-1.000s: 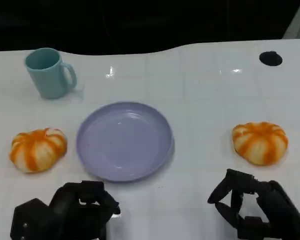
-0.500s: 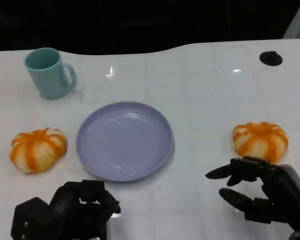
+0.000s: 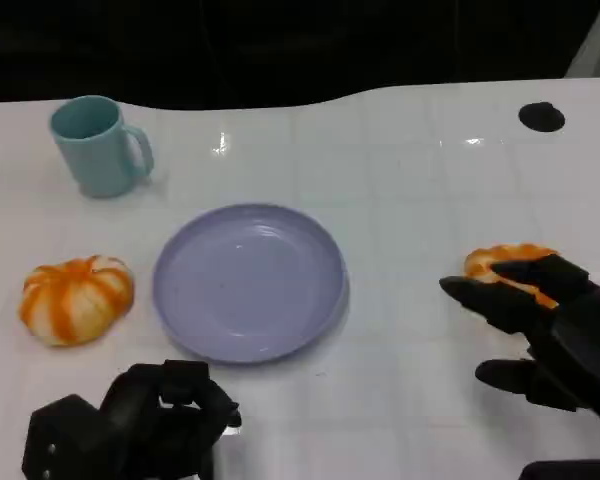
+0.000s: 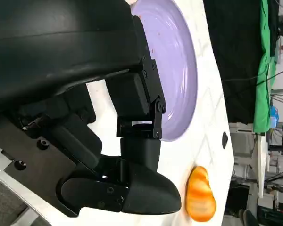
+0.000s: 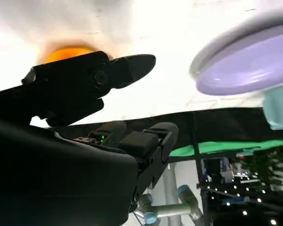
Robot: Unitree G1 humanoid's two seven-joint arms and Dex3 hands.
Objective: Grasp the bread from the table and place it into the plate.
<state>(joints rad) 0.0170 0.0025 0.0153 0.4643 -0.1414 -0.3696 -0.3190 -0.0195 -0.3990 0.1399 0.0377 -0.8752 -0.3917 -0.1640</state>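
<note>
Two orange-and-white striped bread rolls lie on the white table. One bread sits left of the lavender plate. The other bread lies right of the plate, mostly covered by my right hand, which hovers over it with fingers spread and nothing in them. In the right wrist view that bread peeks out behind the fingers, with the plate beyond. My left hand rests at the near edge with its fingers curled in, holding nothing. The left wrist view shows the plate and the far bread.
A teal mug stands at the back left of the table. A small black disc lies at the back right. The table's far edge runs along a dark background.
My right hand has risen and moved forward over the right bread, its fingers spreading wider. The left hand and both rolls have stayed put.
</note>
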